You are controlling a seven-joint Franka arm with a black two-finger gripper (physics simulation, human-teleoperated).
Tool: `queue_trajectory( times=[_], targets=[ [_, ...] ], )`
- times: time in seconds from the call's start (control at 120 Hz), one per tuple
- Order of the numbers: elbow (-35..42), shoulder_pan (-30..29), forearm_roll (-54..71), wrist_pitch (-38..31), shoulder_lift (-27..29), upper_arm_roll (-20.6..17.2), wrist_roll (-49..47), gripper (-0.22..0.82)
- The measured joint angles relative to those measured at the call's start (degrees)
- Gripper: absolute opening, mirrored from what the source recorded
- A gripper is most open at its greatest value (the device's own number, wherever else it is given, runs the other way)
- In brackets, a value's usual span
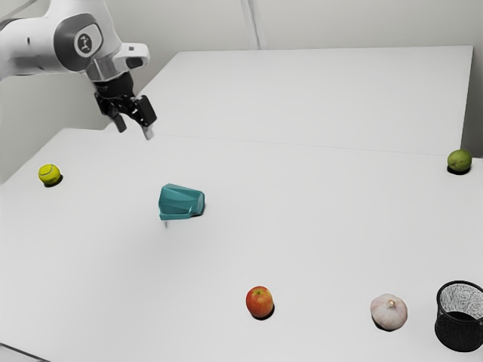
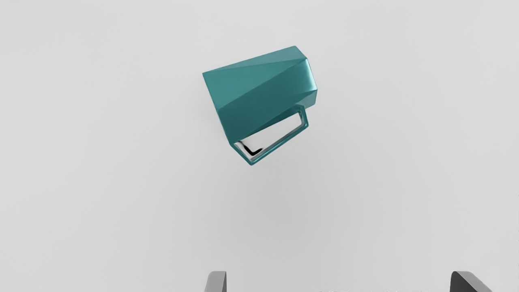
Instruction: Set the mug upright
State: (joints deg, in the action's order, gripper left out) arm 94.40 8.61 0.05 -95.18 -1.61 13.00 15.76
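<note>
My gripper hangs above the table at the exterior view's upper left, apart from the mug. The teal faceted mug lies on its side on the table, lower and further toward the exterior view's right. In the wrist view the mug shows its side and its angular handle; the inside of it is hidden. The gripper is open there, its two fingertips wide apart with nothing between them.
A tennis ball rests at the exterior view's left. An apple, a garlic bulb and a black mesh cup stand along the near side. A green fruit sits at the far right of the white table.
</note>
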Motion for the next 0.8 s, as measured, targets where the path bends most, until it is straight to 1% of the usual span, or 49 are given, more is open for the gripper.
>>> queue_trajectory(
  times=[0.133,0.208,0.267,0.325,0.4,0.475,0.592,0.742,0.8],
  targets=[
    [0.64,0.52,-1.86,0.17,0.02,0.74,1.14,0.6],
    [1.01,1.36,-5.95,0.25,-1.0,2.57,1.67,0.6],
    [1.83,0.68,-9.37,0.18,-2.06,3.47,2.03,0.6],
    [2.97,-1.65,-12.78,0.04,-3.43,3.79,2.46,0.6],
    [5.03,-6.05,-18.48,-0.08,-5.33,4.13,3.74,0.6],
    [5.88,-10.34,-23.72,-0.16,-8.22,4.26,6.04,0.6],
    [6.14,-14.91,-29.66,-0.29,-13.05,3.93,10.95,0.6],
    [6.08,-20.88,-33.74,-1.29,-17.14,0.02,18.08,0.6],
    [5.94,-22.34,-35.22,-1.79,-18.41,-1.12,20.77,0.6]
  ],
)
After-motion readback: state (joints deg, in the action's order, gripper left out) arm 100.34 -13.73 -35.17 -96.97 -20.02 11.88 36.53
